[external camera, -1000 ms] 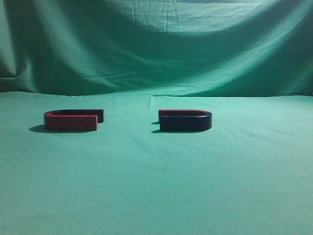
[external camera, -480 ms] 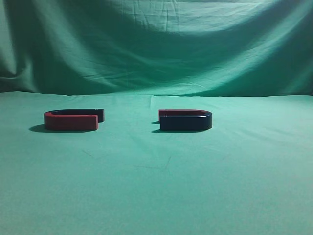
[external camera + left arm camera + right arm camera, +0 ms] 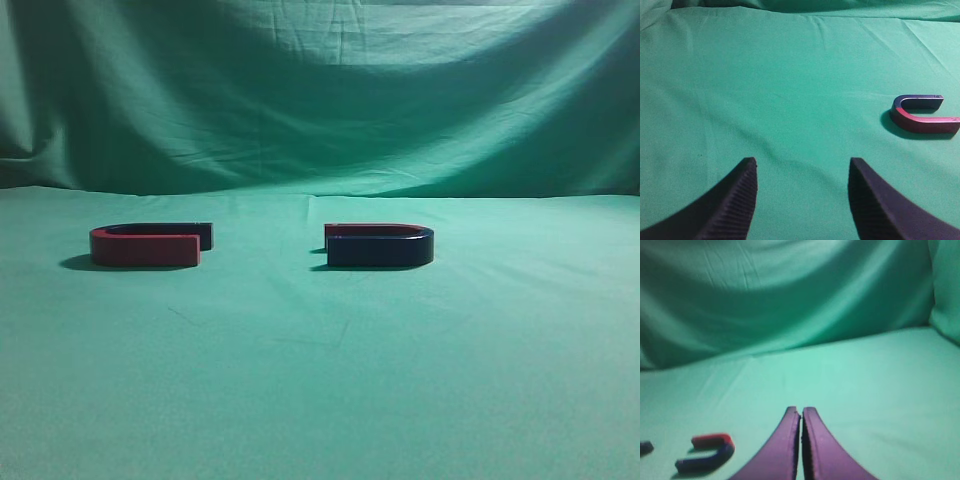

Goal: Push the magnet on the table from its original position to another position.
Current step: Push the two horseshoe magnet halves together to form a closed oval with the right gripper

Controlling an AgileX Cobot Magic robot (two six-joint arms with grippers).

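The magnet [image 3: 380, 247] lies flat on the table [image 3: 320, 390], right of centre, with its navy arm and curve in front, its red arm behind and its opening to the left. It also shows in the right wrist view [image 3: 707, 453], low at the left. My right gripper [image 3: 800, 410] is shut and empty, and stands apart to the right of the magnet. My left gripper [image 3: 802, 161] is open and empty over bare green cloth. Neither gripper shows in the exterior view.
A second U magnet with a red front [image 3: 145, 246] lies at the left of the table. It shows at the right of the left wrist view [image 3: 922, 115]. A green cloth backdrop [image 3: 320, 90] rises behind the table.
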